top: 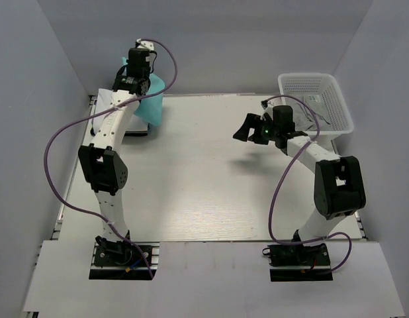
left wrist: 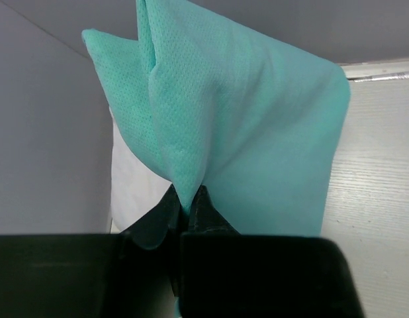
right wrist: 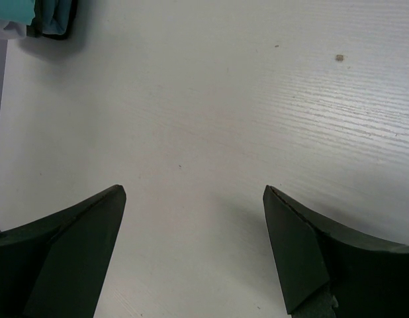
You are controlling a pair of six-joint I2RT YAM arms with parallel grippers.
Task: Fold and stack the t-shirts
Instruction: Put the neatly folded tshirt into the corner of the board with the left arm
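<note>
The teal-green t-shirt (top: pixel 153 101) hangs in folds at the far left of the table, lifted off it, with my left gripper (top: pixel 139 78) shut on it. The left wrist view shows a bunched fold of the teal shirt (left wrist: pixel 244 132) pinched between the black fingertips of the left gripper (left wrist: pixel 188 202). Below it lies white cloth (left wrist: pixel 135 185), the white t-shirts (top: pixel 134 124), in a pile by the left wall. My right gripper (top: pixel 254 129) hovers over the table at the right, and its jaws (right wrist: pixel 194 192) are wide open with only bare tabletop between them.
A white mesh basket (top: pixel 317 99) stands at the far right corner. Grey walls close in the back and both sides. The white tabletop (top: pixel 204 179) stretches between the arms. A dark edge (right wrist: pixel 55 20) shows beside the cloth pile in the right wrist view.
</note>
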